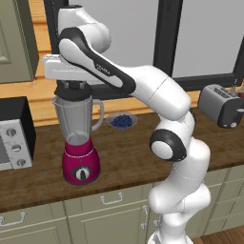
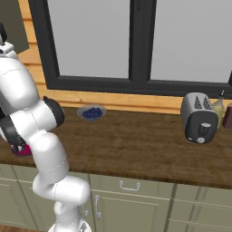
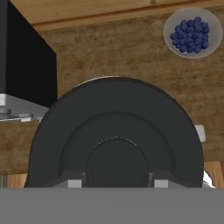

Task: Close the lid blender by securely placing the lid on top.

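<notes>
The blender (image 1: 76, 126) stands on the wooden counter, a clear greyish jar on a magenta base (image 1: 81, 164) with a black dial. The black round lid (image 1: 72, 90) sits at the jar's rim, directly over the opening; whether it is fully seated I cannot tell. My gripper (image 1: 72, 84) comes down on it from above, shut on the lid's central knob. In the hand view the lid (image 3: 116, 127) covers the jar, and the gripper (image 3: 117, 181) has its finger tips (image 3: 74, 181) pressed against both sides of the knob. A sliver of the magenta base (image 2: 20, 149) peeks out behind the arm.
A small bowl of blueberries (image 1: 121, 121) (image 3: 191, 33) (image 2: 91, 112) lies behind and right of the blender. The silver and black toaster oven (image 1: 14, 136) (image 3: 22, 65) stands close on its left. A silver toaster (image 1: 220, 105) (image 2: 199, 118) is far right, with a bottle (image 2: 219, 106) behind it.
</notes>
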Available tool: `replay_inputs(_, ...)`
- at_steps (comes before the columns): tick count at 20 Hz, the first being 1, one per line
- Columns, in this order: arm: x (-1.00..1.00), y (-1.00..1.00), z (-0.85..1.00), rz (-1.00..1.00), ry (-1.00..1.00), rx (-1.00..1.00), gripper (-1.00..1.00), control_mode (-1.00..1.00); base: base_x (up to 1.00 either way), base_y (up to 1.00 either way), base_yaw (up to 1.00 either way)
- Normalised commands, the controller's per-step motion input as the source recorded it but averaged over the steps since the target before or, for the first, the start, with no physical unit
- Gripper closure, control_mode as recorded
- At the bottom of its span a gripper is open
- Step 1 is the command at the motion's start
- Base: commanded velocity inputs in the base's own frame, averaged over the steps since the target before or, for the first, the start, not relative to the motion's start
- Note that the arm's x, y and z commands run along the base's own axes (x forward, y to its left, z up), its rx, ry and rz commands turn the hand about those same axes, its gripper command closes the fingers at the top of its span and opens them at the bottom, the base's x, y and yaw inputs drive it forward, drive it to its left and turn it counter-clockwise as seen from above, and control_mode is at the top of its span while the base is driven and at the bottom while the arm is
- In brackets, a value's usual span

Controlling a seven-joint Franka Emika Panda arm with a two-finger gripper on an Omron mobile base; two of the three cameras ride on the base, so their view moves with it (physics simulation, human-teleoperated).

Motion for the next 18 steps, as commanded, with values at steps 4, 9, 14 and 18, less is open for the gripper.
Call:
replay_inputs(4, 0.0, -0.06, -0.26, 0.0, -0.01, 0.0, 1.0, -1.0, 0.0, 0.0, 0.0)
replay_inputs(9, -0.17, -0.34, -0.24, 0.0, -0.05, 0.0, 1.0, -1.0, 0.0, 0.0, 0.0)
replay_inputs(14, -0.22, -0.26, -0.21, 0.0, -0.04, 0.0, 1.0, -1.0, 0.0, 0.0, 0.0)
replay_inputs(18, -0.07, 0.01, -0.24, 0.0, -0.01, 0.0, 1.0, -1.0, 0.0, 0.0, 0.0)
